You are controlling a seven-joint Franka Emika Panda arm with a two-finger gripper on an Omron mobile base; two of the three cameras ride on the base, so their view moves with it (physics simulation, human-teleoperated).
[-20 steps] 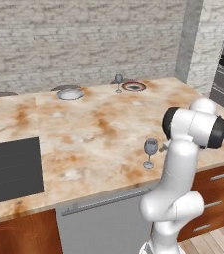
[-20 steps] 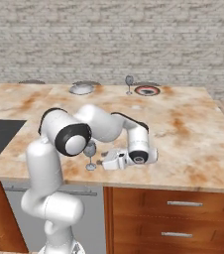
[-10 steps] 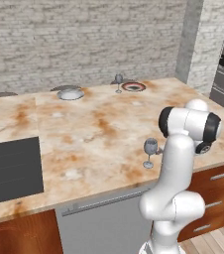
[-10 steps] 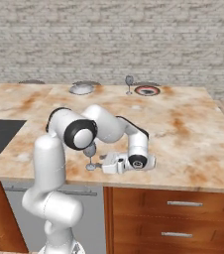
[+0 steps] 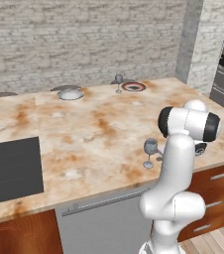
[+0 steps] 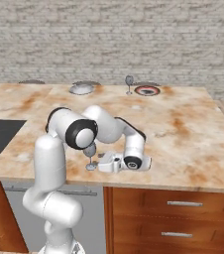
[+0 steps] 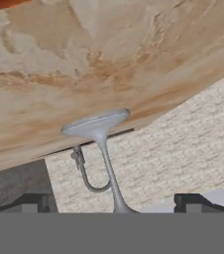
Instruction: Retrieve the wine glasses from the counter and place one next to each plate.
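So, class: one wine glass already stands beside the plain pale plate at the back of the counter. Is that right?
No. In the left base view that wine glass stands beside the red-rimmed plate; the pale plate has none beside it.

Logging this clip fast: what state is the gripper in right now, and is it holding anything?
Gripper: jaws open, just short of the near wine glass stem, not closed on it.

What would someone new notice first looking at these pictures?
The white robot arm folded low over the front edge of the beige, rust-veined marble counter, its open gripper lying sideways just short of the stem of a grey stemmed wine glass. At the far edge, a second identical glass stands left of a red-rimmed plate, with a pale grey-white plate further left.
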